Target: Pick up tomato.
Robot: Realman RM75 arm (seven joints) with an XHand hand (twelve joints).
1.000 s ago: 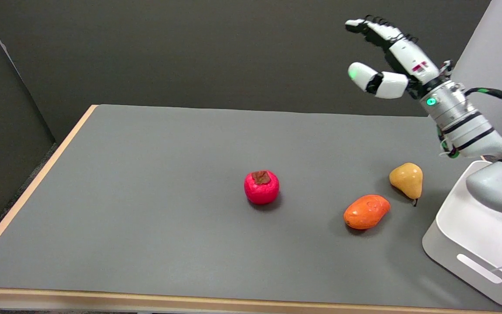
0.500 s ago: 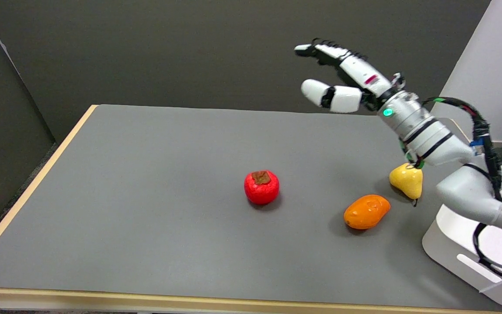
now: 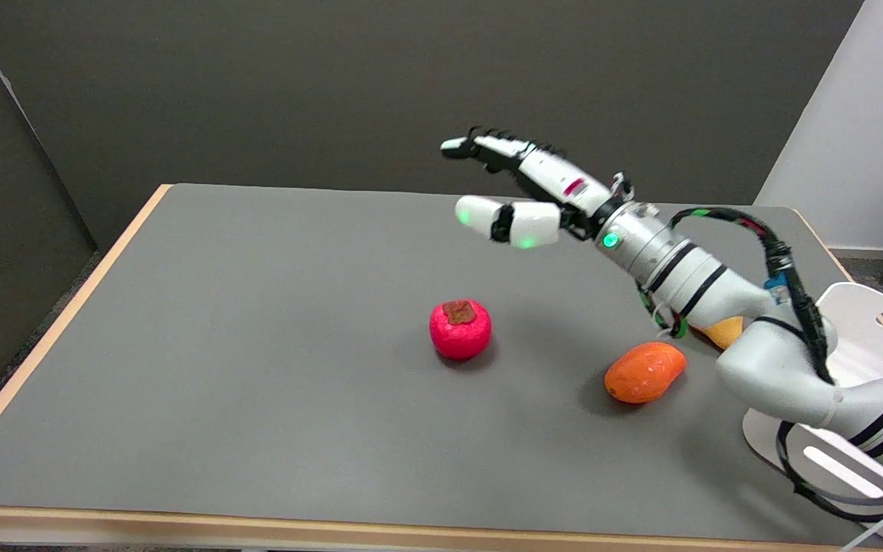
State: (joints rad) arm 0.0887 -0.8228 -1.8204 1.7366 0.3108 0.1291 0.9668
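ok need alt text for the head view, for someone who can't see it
A white robot arm reaches in from the lower right, its open right hand in the air above a grey table, up and right of a red tomato. An orange fruit lies to the right, a yellow fruit mostly hidden behind the arm.

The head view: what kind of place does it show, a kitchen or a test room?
Most likely a test room or lab, not a kitchen. A bare grey table stands before plain dark walls, and a white robot arm with its right hand reaches over the tomato and an orange fruit.
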